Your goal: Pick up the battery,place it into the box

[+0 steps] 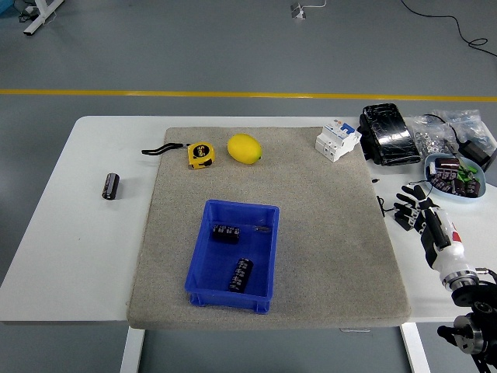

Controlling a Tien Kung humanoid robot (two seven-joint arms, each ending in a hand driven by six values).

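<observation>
A blue box [234, 256] sits on the grey mat [311, 202] near its front. Two black batteries lie inside it, one [226, 233] toward the back and one [239, 275] toward the front. A third black battery [112, 186] lies on the bare white table at the left, off the mat. My right hand [415, 208] hovers at the table's right edge with its fingers spread, holding nothing, far from the box. The left arm is out of view.
A yellow tape measure [199, 154] and a lemon [244, 148] lie at the mat's back. A white circuit breaker [337, 139], a black pack [387, 134], bags of small parts [443, 132] and a blue dish [455, 175] crowd the back right.
</observation>
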